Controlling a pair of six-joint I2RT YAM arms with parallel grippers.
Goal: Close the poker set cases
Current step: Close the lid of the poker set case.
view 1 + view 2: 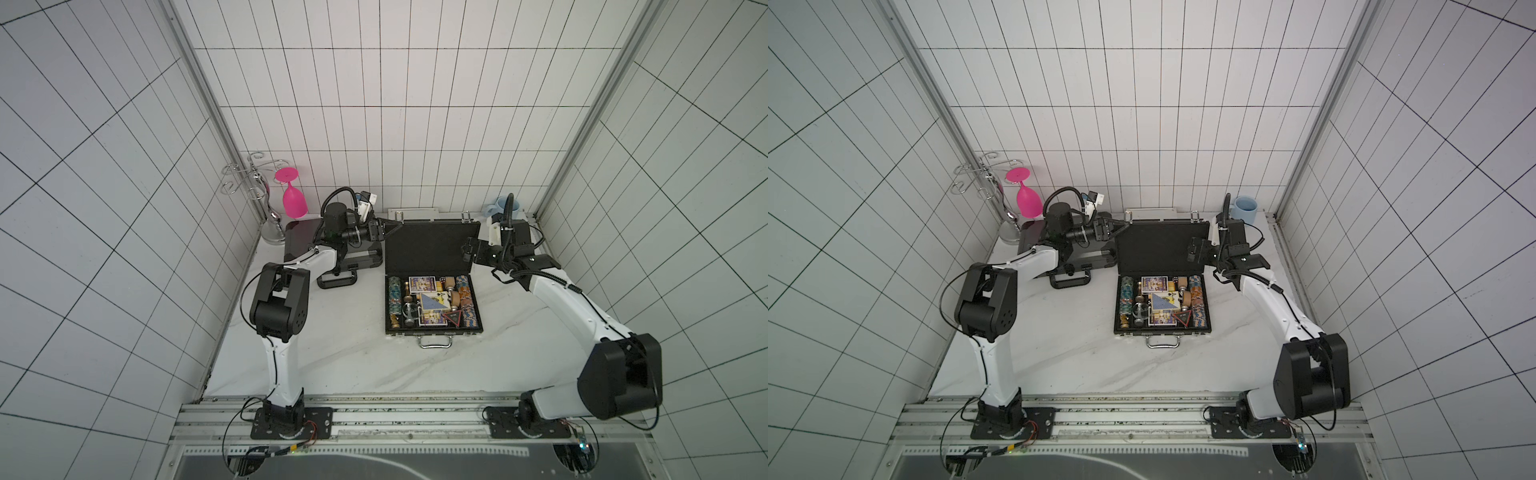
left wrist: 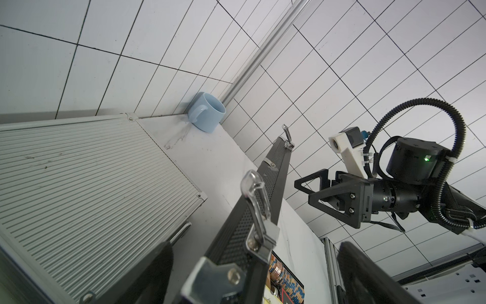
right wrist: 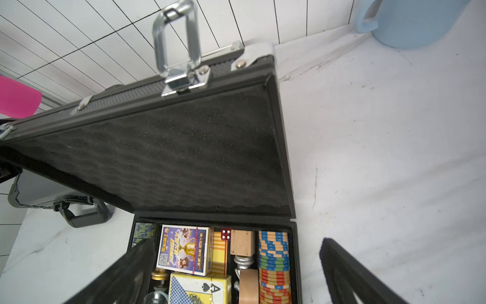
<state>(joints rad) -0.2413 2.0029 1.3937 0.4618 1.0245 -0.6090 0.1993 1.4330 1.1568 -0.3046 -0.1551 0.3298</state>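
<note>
Black textured case: the lid stands up on its rear hinge, foam facing the arms. The tray is exposed, with chips and cards inside.

Left gripper: spread wide, grasping nothing. In the left wrist view the lid's free edge, latches on it, runs straight out from between the fingers. Its long axis points toward the right gripper. The fingers appear to straddle the edge, but contact cannot be confirmed from this angle.

Right gripper: also spread and empty, at the lid's opposite side edge. The foam is ahead of its jaws and the tray's side wall lies below and between them.

Judgement: both arms are near the lid, the left better placed. The move turns on tipping the free edge forward and down over the hinge line onto the tray.

Dark grey case: under the left arm, looks shut.

Silver case: behind the lid, lying flat with its ribbed face up.
</note>
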